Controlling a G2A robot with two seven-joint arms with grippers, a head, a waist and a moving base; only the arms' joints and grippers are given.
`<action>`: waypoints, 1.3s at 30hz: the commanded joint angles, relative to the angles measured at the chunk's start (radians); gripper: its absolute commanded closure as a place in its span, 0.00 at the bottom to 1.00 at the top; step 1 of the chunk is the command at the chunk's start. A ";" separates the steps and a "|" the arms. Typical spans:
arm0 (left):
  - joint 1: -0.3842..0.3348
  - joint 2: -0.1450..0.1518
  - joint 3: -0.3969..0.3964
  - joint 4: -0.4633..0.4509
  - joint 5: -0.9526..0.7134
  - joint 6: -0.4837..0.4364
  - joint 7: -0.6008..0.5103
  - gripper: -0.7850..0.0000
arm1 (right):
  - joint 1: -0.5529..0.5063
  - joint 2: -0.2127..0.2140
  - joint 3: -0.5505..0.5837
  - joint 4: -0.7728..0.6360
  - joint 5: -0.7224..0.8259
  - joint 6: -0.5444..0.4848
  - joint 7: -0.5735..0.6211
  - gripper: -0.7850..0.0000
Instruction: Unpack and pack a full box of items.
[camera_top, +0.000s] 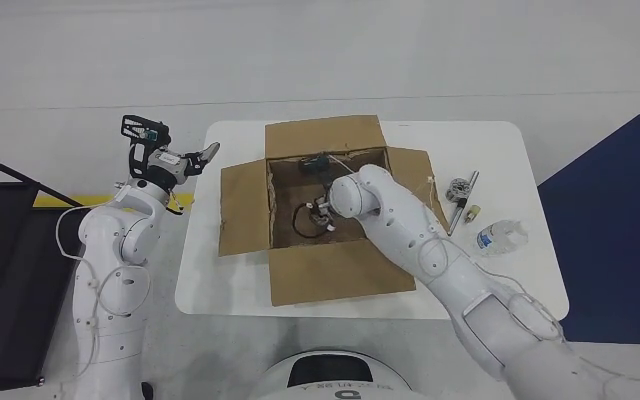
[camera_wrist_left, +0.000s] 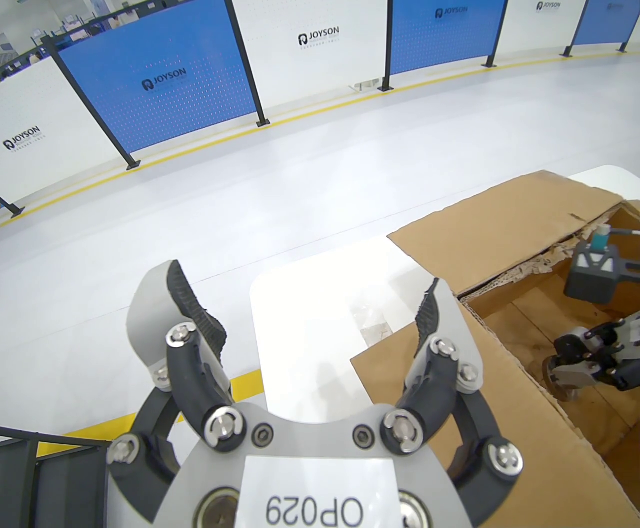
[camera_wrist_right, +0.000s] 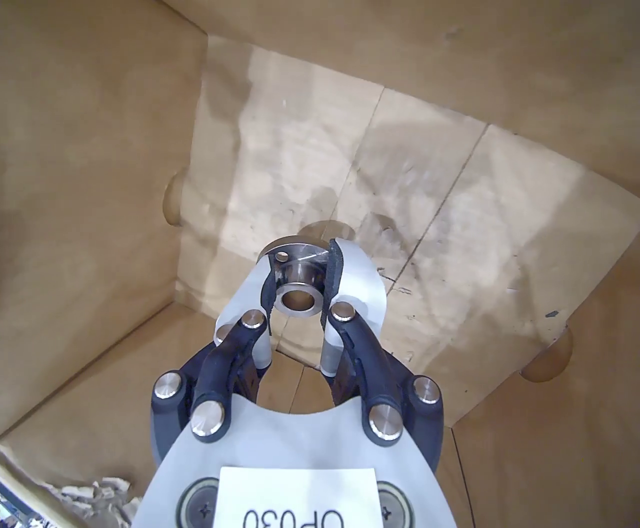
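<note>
An open cardboard box (camera_top: 330, 270) sits in the middle of the white table (camera_top: 230, 290). My right gripper (camera_wrist_right: 299, 280) is down inside the box (camera_wrist_right: 450, 175), shut on a round metal flanged bushing (camera_wrist_right: 298, 296) close to the box floor. In the top view my right gripper (camera_top: 322, 210) is inside the box beside a black cable loop (camera_top: 300, 222). My left gripper (camera_wrist_left: 305, 305) hangs open and empty off the table's left edge, outside the box (camera_wrist_left: 505, 235); the top view shows my left gripper (camera_top: 205, 155) near the table's far left corner.
My right arm's dark green-and-black wrist camera is at the box's far side. On the table right of the box lie a metal shaft with a gear (camera_top: 462, 192) and a clear plastic bottle (camera_top: 500, 237). The box flaps (camera_top: 245, 208) spread outward.
</note>
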 joint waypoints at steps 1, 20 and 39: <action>0.000 0.000 0.000 0.000 0.000 0.000 0.000 0.00 | -0.019 0.011 0.026 -0.023 -0.009 -0.002 0.002 1.00; 0.000 0.000 0.000 0.000 0.000 0.000 0.000 0.00 | 0.080 -0.041 0.004 0.238 0.037 0.106 -0.026 0.61; 0.000 0.000 0.000 0.000 0.000 0.000 0.000 0.00 | 0.115 -0.087 -0.045 0.351 0.035 0.146 -0.035 0.89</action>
